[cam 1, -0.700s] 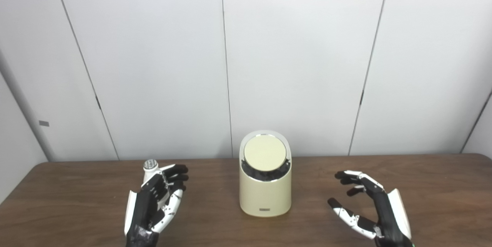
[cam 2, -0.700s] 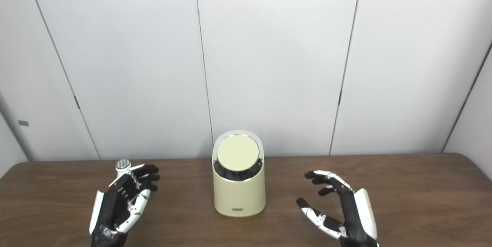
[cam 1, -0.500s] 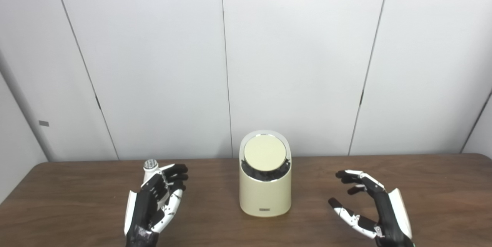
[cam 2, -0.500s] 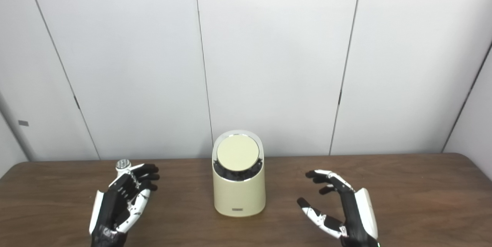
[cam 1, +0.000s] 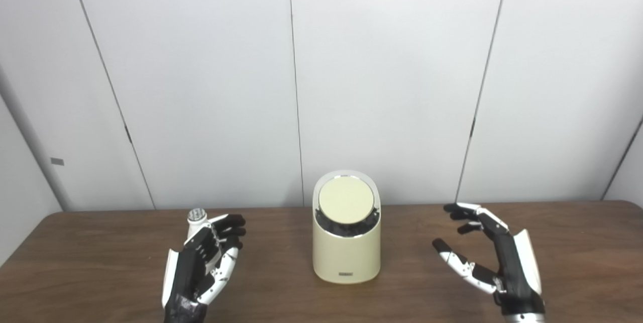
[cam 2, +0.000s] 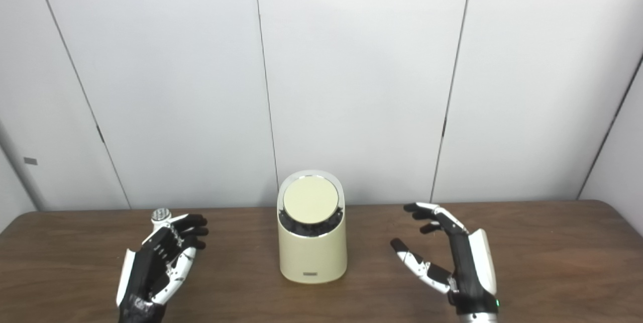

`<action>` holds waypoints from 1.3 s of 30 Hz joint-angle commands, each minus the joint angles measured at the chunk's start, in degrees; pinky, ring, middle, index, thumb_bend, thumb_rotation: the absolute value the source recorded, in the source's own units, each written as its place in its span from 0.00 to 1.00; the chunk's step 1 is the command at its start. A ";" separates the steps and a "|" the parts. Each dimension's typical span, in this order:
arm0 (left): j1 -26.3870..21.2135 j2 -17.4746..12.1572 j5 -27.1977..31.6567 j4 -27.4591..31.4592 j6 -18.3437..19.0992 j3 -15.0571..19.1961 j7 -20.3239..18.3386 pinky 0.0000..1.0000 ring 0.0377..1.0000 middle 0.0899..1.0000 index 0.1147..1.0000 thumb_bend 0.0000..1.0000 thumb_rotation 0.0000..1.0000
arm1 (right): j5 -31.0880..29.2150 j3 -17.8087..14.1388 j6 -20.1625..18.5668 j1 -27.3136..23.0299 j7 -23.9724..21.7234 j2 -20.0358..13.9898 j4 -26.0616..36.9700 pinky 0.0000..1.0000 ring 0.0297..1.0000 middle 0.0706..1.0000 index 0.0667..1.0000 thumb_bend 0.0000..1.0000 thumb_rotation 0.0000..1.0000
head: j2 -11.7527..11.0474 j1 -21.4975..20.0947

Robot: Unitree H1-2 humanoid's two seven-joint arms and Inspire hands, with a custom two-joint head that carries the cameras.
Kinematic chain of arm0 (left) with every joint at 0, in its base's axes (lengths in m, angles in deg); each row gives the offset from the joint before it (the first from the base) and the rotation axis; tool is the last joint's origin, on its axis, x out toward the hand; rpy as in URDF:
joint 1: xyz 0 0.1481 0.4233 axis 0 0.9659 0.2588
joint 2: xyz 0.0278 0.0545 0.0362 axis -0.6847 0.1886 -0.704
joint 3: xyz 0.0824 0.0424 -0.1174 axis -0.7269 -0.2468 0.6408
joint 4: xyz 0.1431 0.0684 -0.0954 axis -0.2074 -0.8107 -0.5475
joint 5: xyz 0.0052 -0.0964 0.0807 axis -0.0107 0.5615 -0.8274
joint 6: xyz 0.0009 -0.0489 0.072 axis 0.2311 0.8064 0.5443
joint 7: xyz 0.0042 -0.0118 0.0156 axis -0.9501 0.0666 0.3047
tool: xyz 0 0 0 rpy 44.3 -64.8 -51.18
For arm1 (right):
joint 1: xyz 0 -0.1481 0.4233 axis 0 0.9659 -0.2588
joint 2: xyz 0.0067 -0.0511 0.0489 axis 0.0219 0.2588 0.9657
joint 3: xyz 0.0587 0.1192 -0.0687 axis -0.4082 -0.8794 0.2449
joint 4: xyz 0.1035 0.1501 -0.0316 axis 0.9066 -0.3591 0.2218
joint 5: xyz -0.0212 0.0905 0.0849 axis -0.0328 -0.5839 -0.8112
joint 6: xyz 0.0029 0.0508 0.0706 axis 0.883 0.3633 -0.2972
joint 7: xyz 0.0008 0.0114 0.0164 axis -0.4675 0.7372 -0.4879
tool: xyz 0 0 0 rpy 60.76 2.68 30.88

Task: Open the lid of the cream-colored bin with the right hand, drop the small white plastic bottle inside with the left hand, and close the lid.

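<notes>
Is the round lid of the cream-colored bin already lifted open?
No, the round lid sits closed on the cream-colored bin, and the right hand is apart from it.

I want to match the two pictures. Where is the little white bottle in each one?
Left eye view: the small white bottle stands left of centre on the table, mostly hidden behind the left hand; only its top and neck show.
Right eye view: the same bottle sits nearer the left edge, again behind that hand.
Shared landmark: the cream-colored bin, to the bottle's right in both views, with its lid closed.
</notes>
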 commanded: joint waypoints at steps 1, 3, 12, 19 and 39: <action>-1.69 -0.54 -0.21 1.37 -1.67 0.03 0.07 0.57 0.65 0.67 0.64 0.27 0.30 | -0.69 -0.45 0.81 -3.21 -0.08 -0.75 2.33 0.55 0.66 0.69 0.66 0.31 0.40 | 0.17 -0.05; -1.72 -0.56 0.07 1.38 -1.62 -0.02 -0.10 0.57 0.65 0.67 0.64 0.26 0.30 | -0.61 -0.43 -3.04 -3.92 -1.79 -0.68 4.23 0.56 0.67 0.70 0.67 0.33 0.45 | 0.25 -0.02; -1.66 -0.59 -0.15 1.79 -1.26 -0.03 -0.04 0.58 0.66 0.67 0.64 0.26 0.29 | 0.92 1.34 -20.94 -7.69 -11.15 -0.86 12.52 0.70 0.81 0.84 0.80 0.66 0.78 | 0.48 0.22; -1.62 -0.53 -0.35 2.03 -1.12 -0.10 0.00 0.57 0.66 0.67 0.64 0.26 0.30 | 4.40 3.14 -28.48 -11.63 -13.56 -0.38 14.65 0.80 0.89 0.90 0.86 0.81 0.78 | 0.74 0.41; -1.67 0.13 -1.20 2.15 -1.19 -0.37 0.55 0.57 0.65 0.67 0.64 0.26 0.29 | 7.68 7.97 -35.99 -19.07 -13.89 2.43 9.83 0.79 0.98 1.00 1.00 1.00 0.53 | 0.73 0.85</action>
